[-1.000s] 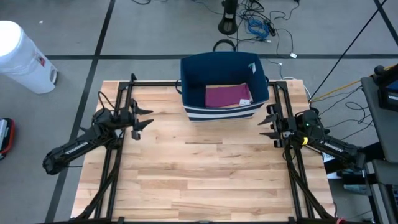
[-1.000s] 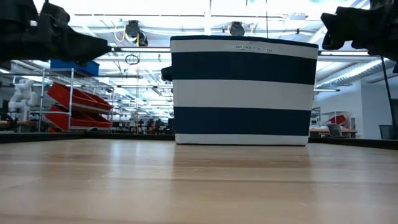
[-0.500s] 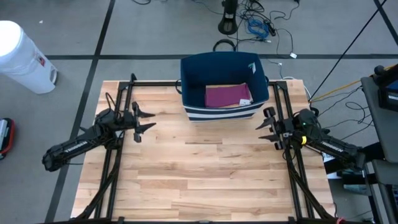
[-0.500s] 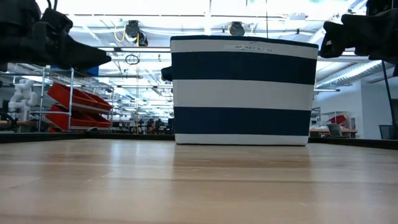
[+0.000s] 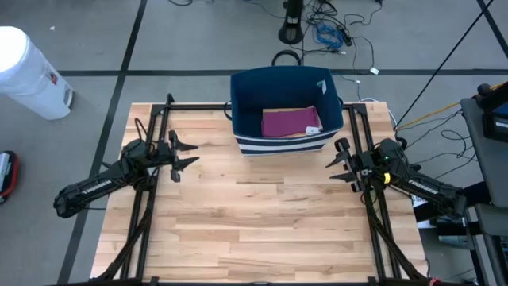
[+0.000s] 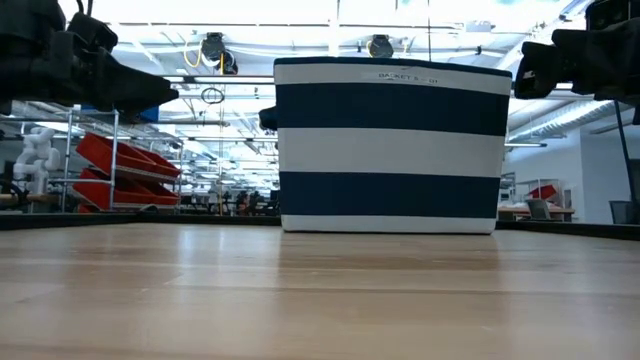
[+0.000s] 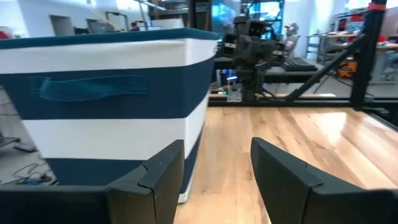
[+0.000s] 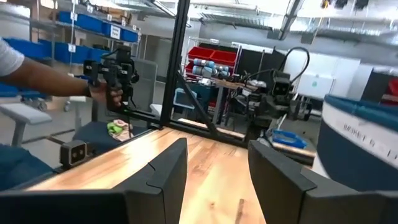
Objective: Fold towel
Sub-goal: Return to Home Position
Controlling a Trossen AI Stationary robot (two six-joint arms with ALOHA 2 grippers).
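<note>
- Left gripper [image 5: 188,155] hangs over the table [image 5: 262,230] to the left of the striped bin [image 5: 286,111] and a little nearer the front edge than the bin, pointing towards the table's middle. Its two fingers [image 7: 155,180] stand apart with nothing between them.
- From the left wrist view, this gripper [image 7: 217,177] looks past the bin's [image 7: 106,106] navy and white side wall, which carries a flat navy handle [image 7: 93,87]. The other arm shows far across the wood.
- Right gripper [image 5: 336,161] hangs to the right of the bin, just off its front right corner, also pointing inward. Its fingers [image 8: 161,180] are partly open and empty.
- In the right wrist view, the gripper [image 8: 217,180] faces across the table, with the bin's [image 8: 357,137] corner at the edge of the frame.
- Neither gripper touches the bin.
- A purple towel [image 5: 290,121] lies folded flat on the bin's floor, towards its front right. A thin strip of lighter cloth shows under the towel's front edge, too little to tell more.
- The bin stands upright at the middle of the table's far edge. In the low view, it [image 6: 390,145] shows broad navy and white bands.
- Beyond the table, a person's arm [image 8: 43,78] reaches towards a dark device.
- On the floor, a white container [image 5: 32,71] stands well to the left of the bin, and cables [image 5: 325,32] lie behind it.
</note>
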